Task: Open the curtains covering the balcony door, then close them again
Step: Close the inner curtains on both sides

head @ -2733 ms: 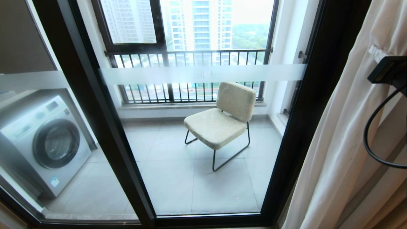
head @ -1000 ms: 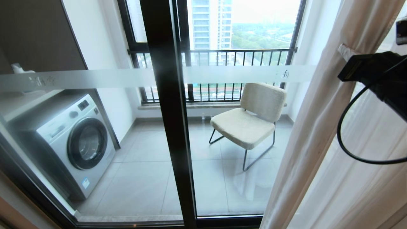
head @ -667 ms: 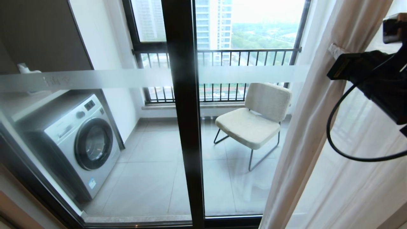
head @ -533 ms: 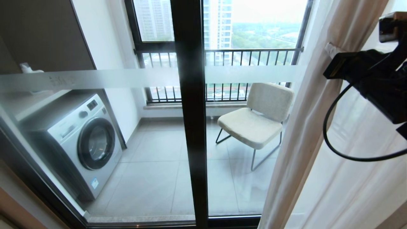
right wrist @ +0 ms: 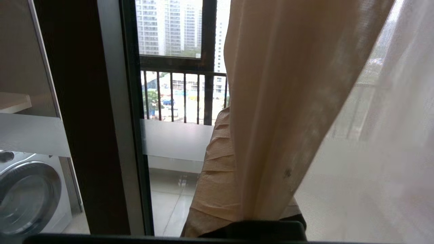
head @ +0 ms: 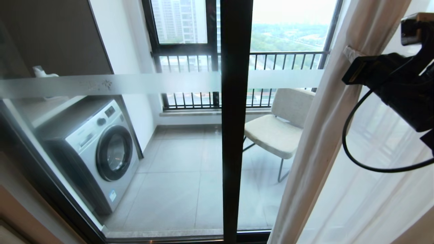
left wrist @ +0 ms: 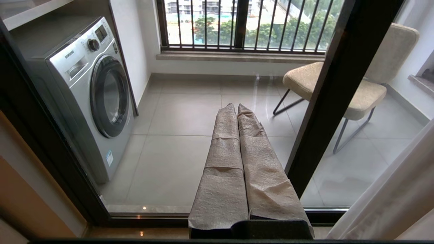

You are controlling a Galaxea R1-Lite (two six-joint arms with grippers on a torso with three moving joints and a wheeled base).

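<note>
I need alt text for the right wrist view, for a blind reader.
The right tool, shut on the beige curtain, holds it beside the black-framed balcony door. A washing machine and railing show through the glass.

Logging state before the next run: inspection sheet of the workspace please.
Surface: grey tiled balcony floor behind the glass.
Job's things: curtains bunched at the right; balcony door mostly uncovered.
Clutter: washing machine, beige chair on the balcony.
Grippers: right gripper shut on curtains; left gripper shut, holding nothing, low before the glass.
Cables: black cable looping from the right arm.
Surroundings: barred window, tower blocks outside.
</note>
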